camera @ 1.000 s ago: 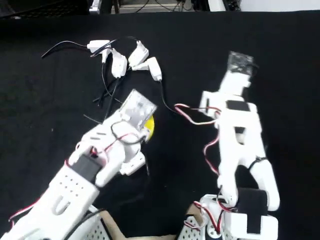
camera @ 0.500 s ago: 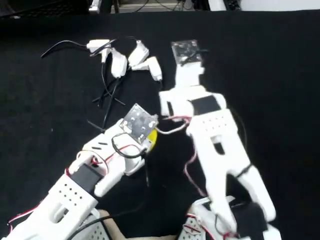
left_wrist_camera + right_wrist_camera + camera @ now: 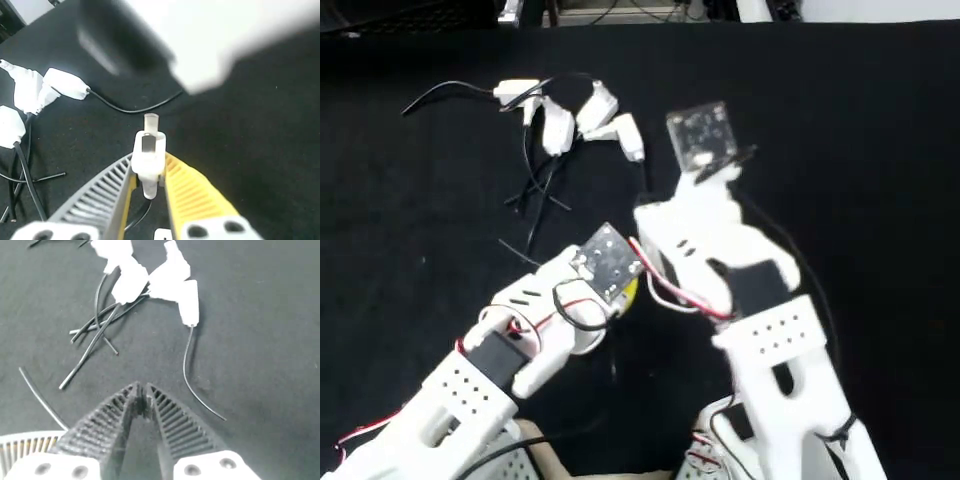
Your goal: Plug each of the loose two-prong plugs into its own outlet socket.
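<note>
My left gripper is shut on a white two-prong plug whose metal prongs point away from the wrist. In the high view its yellow finger shows at the table's middle, close beside the right arm. The right gripper hovers over the black table with its dark fingers together and nothing between them. Ahead of it lies a cluster of white plugs and sockets, also seen at the back left. One white piece trails a thin black cable.
Loose black wires spread from the cluster toward the left arm. The black cloth covers the whole table. The right arm's blurred white body hangs just above the held plug in the left wrist view.
The right arm has swung from the right side leftward to the middle, next to the left arm. The left arm has drawn back slightly with the plug.
</note>
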Motion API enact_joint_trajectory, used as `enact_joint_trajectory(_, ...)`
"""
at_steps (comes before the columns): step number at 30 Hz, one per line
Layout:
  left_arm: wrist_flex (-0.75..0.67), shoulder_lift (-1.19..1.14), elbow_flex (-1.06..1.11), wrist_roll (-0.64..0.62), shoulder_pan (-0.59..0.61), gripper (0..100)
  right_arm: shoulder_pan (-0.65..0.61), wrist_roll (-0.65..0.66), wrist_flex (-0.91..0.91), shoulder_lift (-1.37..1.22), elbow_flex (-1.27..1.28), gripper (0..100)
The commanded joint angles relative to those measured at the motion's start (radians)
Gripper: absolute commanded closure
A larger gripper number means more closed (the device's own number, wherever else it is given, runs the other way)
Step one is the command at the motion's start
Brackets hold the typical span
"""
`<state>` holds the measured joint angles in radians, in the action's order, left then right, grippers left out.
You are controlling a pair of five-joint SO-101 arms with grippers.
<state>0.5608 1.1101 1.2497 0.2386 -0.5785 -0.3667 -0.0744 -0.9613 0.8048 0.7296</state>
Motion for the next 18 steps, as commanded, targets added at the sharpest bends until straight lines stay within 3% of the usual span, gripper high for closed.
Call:
enact_joint_trajectory(1,-0.017,0.018,-0.008,0.008,-0.025,97,0.002,0.012,-0.006,0.033,0.005,98.6)
enact_joint_trajectory(11,0.015,0.046,0.007,0.003,-0.036,97,0.038,0.071,-0.044,0.039,0.082,98.6)
enact_joint_trajectory(18,0.072,0.236,0.028,0.0,-0.031,97,-0.037,0.08,-0.054,0.041,0.102,98.6)
